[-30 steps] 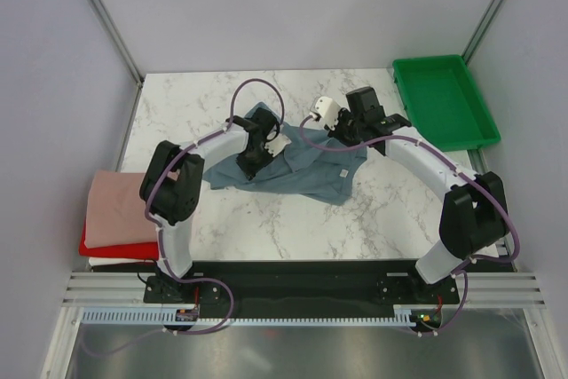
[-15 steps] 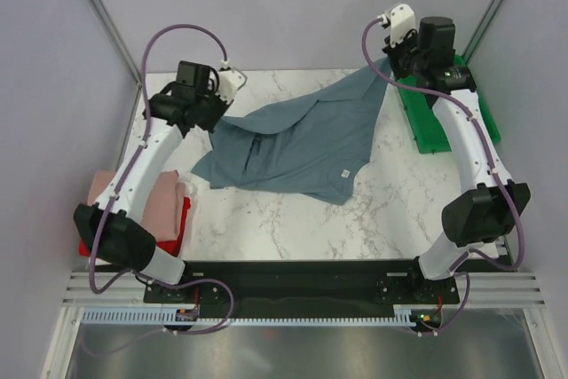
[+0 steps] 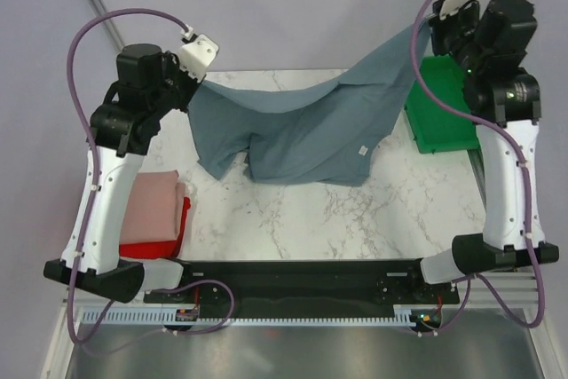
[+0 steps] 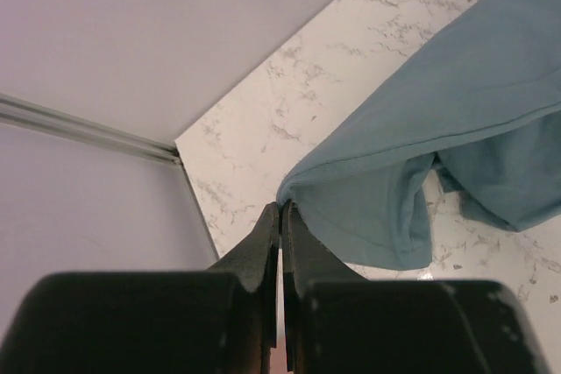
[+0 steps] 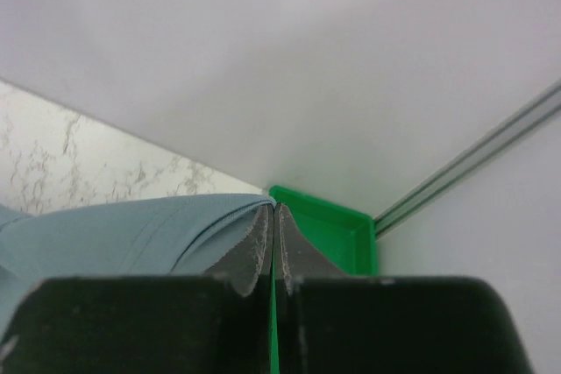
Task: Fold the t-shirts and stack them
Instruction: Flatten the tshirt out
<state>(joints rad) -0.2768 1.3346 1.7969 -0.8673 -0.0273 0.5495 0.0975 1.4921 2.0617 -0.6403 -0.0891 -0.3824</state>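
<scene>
The slate blue-grey t-shirt (image 3: 311, 126) hangs stretched in the air between my two raised grippers, its lower part trailing over the marble table, a small white label showing near its right hem. My left gripper (image 3: 197, 84) is shut on the shirt's left corner; the left wrist view shows the fabric (image 4: 421, 155) pinched at my fingertips (image 4: 282, 208). My right gripper (image 3: 426, 28) is shut on the right corner, with cloth (image 5: 131, 234) at the fingertips (image 5: 272, 208). A folded pale pink shirt (image 3: 151, 206) lies on a red one (image 3: 151, 248) at the table's left edge.
A green plastic tray (image 3: 444, 104) sits at the back right corner, partly behind the right arm; it also shows in the right wrist view (image 5: 333, 234). Walls enclose the marble table (image 3: 337, 219) at the left, back and right.
Both arms rose and spread apart, lifting the blue-grey shirt off the table and stretching it out between them. The shirt now hangs instead of lying crumpled.
</scene>
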